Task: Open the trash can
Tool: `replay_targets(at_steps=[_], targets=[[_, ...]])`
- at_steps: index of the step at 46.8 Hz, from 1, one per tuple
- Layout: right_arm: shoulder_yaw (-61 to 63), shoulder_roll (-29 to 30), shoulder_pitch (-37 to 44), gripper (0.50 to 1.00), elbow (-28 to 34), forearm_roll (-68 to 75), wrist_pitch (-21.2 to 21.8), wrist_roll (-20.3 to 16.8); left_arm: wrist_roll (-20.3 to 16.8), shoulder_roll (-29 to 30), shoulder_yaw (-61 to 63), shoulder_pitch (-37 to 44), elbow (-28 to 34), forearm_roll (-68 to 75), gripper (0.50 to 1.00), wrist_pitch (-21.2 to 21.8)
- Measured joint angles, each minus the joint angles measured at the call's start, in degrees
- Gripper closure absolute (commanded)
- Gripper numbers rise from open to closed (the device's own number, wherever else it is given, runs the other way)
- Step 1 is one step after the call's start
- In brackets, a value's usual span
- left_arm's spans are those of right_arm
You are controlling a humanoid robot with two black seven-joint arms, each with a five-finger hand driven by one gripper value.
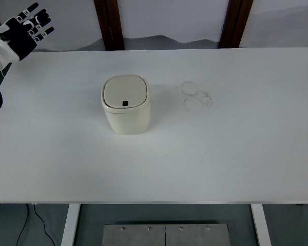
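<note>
A small cream trash can point(126, 105) stands upright on the white table point(220, 154), left of the middle. Its lid is down flat, with a small dark button point(125, 103) near the lid's front edge. My left hand point(26, 29), black and white, is raised at the far upper left, well away from the can, with its fingers spread and holding nothing. My right arm does not show.
Faint ring marks point(196, 95) lie on the table right of the can. Two dark wooden posts point(109, 23) stand behind the table's far edge. A cable point(38, 220) and a metal plate point(165, 234) show below the near edge.
</note>
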Motion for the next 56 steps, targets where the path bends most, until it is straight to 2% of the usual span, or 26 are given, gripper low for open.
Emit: replay_targets(at_steps=[29, 56], targets=[[0.0, 0.0, 0.01, 0.505, 0.0, -0.04, 0.02, 0.0, -0.15, -0.29, 0.06, 0.68, -0.02, 0.09, 0.5, 0.01], [0.0, 0.0, 0.0, 0.505, 0.0, -0.17, 0.03, 0.0, -0.01, -0.26, -0.03, 0.04, -0.16, 0.08, 0.5, 1.86]])
